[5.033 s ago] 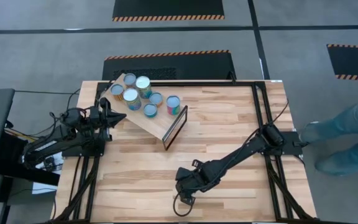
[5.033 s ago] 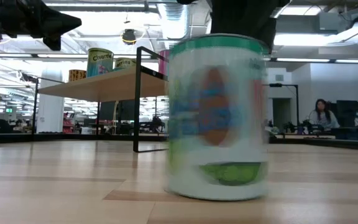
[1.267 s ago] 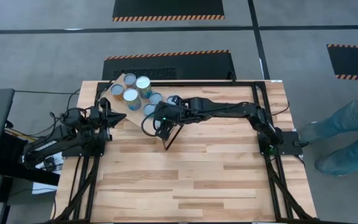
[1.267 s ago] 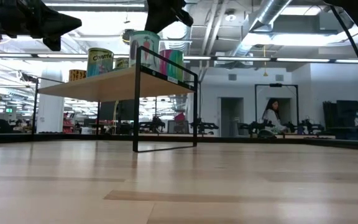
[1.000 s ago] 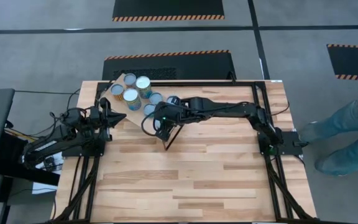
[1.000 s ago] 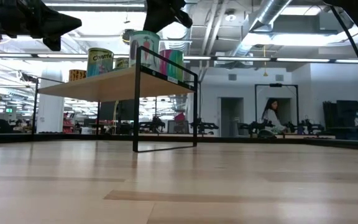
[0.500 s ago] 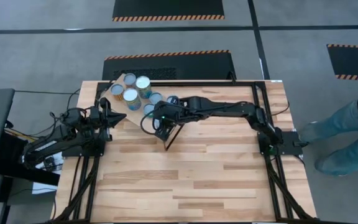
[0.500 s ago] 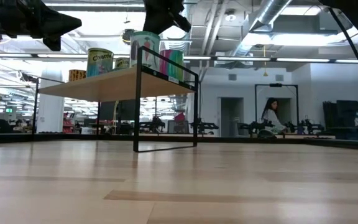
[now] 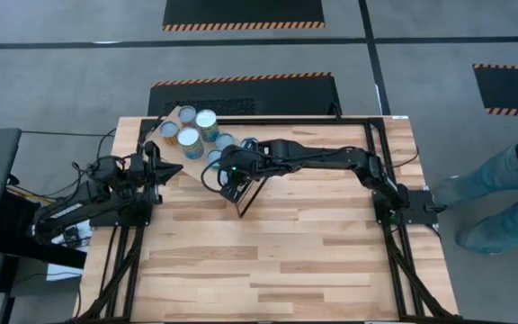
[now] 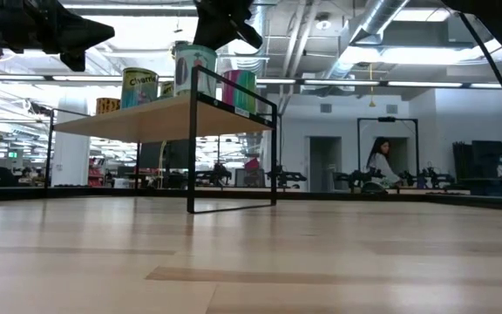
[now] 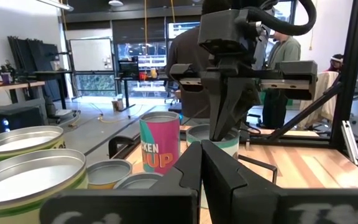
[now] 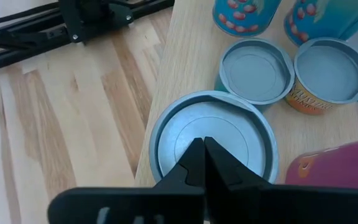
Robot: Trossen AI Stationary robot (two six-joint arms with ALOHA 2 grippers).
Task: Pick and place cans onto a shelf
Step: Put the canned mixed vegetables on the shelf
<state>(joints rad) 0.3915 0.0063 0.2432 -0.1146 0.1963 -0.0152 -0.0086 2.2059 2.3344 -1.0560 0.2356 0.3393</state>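
The right gripper (image 9: 230, 180) reaches across the table (image 9: 331, 243) to the near, dark-framed end of the shelf (image 9: 200, 173), which stands tilted on the table's far left part. In the right wrist view its jaws are pressed together directly above the round lid of a can (image 12: 213, 144) standing at the shelf's edge; whether the tips touch the lid cannot be told. The low view shows the same can (image 10: 195, 68), with a teal and green label, upright on the shelf board just behind the black frame corner, the dark gripper body right over it.

The other cans stand grouped on the shelf. From above, a tall pair with pale lids (image 9: 198, 129) sits toward the far end, with smaller tins around them. In the right wrist view, two short tins (image 12: 256, 70) sit just beside the can under the gripper, and a pink can (image 12: 334, 167) stands next to it. The left wrist view shows that pink and teal can (image 11: 160, 147) upright among low, wide tins.

The left gripper (image 9: 171, 171) rests at the left side of the table, pointing at the shelf, well apart from the cans. Its jaws are pressed together, holding nothing.

A person (image 10: 380, 162) sits far off in the room behind the table.
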